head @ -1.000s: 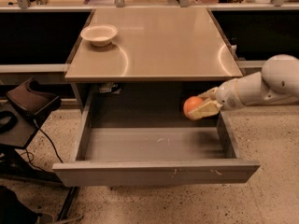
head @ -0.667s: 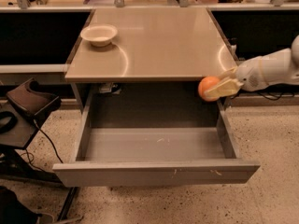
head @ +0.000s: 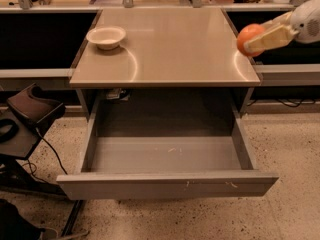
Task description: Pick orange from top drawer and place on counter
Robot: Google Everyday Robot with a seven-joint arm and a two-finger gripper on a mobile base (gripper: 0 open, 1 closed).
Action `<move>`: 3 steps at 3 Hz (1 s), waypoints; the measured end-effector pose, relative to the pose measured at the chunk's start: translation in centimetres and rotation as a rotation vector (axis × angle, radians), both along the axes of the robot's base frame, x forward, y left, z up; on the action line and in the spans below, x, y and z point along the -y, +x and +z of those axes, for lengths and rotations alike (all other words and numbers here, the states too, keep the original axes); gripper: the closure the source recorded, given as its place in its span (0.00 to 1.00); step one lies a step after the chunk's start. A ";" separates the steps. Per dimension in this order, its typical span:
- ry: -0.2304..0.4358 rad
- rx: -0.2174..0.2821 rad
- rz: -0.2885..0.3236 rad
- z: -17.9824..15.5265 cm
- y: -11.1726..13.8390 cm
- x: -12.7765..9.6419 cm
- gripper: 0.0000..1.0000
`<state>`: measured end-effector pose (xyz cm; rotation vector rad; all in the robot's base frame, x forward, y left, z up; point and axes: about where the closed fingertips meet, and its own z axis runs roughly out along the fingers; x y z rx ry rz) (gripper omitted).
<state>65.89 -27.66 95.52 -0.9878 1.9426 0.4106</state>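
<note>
My gripper [head: 251,41] is shut on the orange [head: 247,36] and holds it in the air above the right edge of the counter [head: 170,54]. The arm reaches in from the right, white and cream-coloured. The top drawer [head: 165,156] stands pulled fully out below the counter, and its grey inside shows a small item at the back left and a few small specks.
A shallow off-white bowl [head: 106,36] sits on the counter's back left part. Dark side shelves flank the counter on both sides. A black stand with cables [head: 27,119] is on the floor at the left. Speckled floor lies around the drawer.
The gripper has lifted the orange up and to the right, out of the drawer's right side to above the counter's right edge.
</note>
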 end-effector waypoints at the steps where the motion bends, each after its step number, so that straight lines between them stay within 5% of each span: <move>1: 0.038 0.026 -0.040 1.1 4.7 -1.9 1.00; 3: 0.071 0.118 -0.114 -1.7 12.8 -7.8 1.00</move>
